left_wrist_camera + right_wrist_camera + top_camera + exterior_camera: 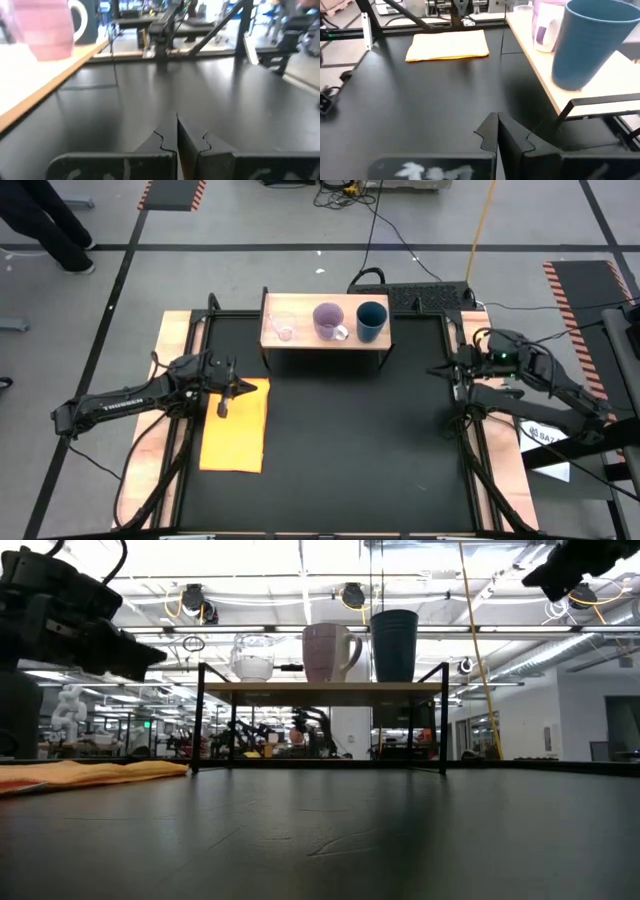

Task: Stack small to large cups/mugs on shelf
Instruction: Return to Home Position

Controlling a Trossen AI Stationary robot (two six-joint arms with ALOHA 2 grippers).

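**A:** Where do the cups stand?

**B:** All three are on the shelf (305, 339), at the far side of the desk (350, 445). They are upright in a row: the clear glass cup (283, 327) at the left end, the purple mug (328, 319) in the middle, the blue cup (371, 321) at the right. So the sizes rise along the board. They stand side by side, none inside another.

**A:** And the arms?

**B:** Neither holds anything. The left gripper (176, 132) hangs over the desk's left side, above the inner edge of the yellow mat (235, 435), its fingers pressed together on nothing. The right gripper (496, 129) sits at the desk's right edge, fingers likewise closed and empty.

**A:** Why so far out?

**B:** I judge the placing done. Arms wide of the shelf cannot knock the row while they fold to rest. The blue cup is nearest the right arm and close to the board's end, so that is the one to mind.
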